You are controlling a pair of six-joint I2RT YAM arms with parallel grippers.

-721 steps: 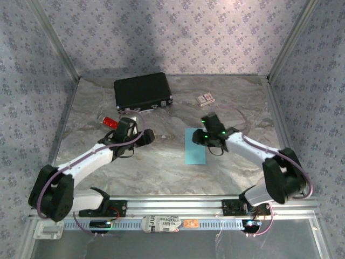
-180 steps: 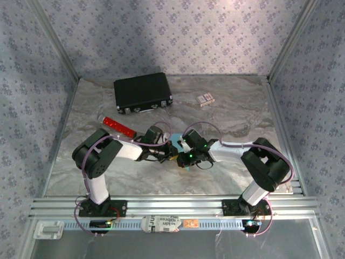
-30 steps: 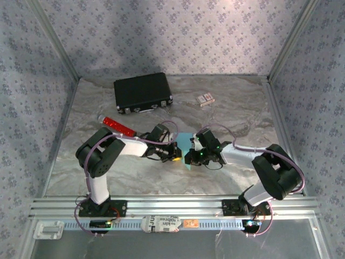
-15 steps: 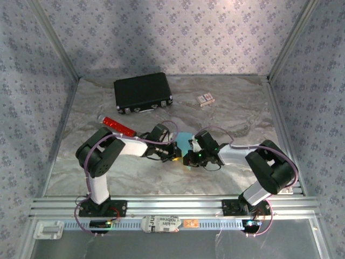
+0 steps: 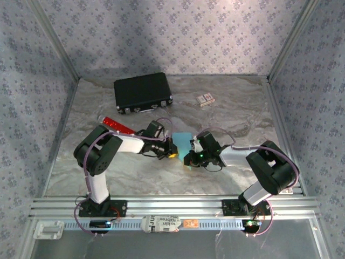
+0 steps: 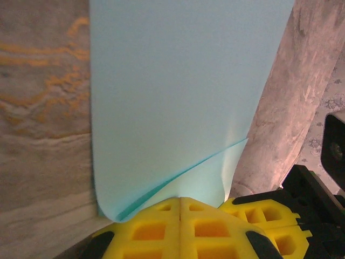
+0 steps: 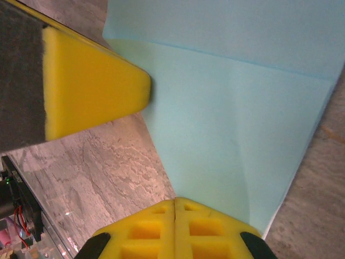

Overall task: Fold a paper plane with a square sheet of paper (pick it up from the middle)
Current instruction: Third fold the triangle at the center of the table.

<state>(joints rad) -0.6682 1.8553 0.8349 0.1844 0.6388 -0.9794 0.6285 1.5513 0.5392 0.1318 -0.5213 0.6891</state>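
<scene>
Marble-veined table [image 5: 237,113] bears a hard black case [image 5: 143,91] at far left. Paper [image 5: 182,140], thin, smooth and light cyan, lies mid-table doubled into a narrow strip, its long axis running far to near. Left gripper [image 6: 180,202] and right gripper [image 7: 175,202] each press yellow foam fingers together on its near edge.

White links [image 5: 129,143], black joints [image 5: 99,153], purple cables [image 5: 218,129], left hand [image 6: 179,200] pads [image 6: 148,231] yellow, seemingly foam
</scene>
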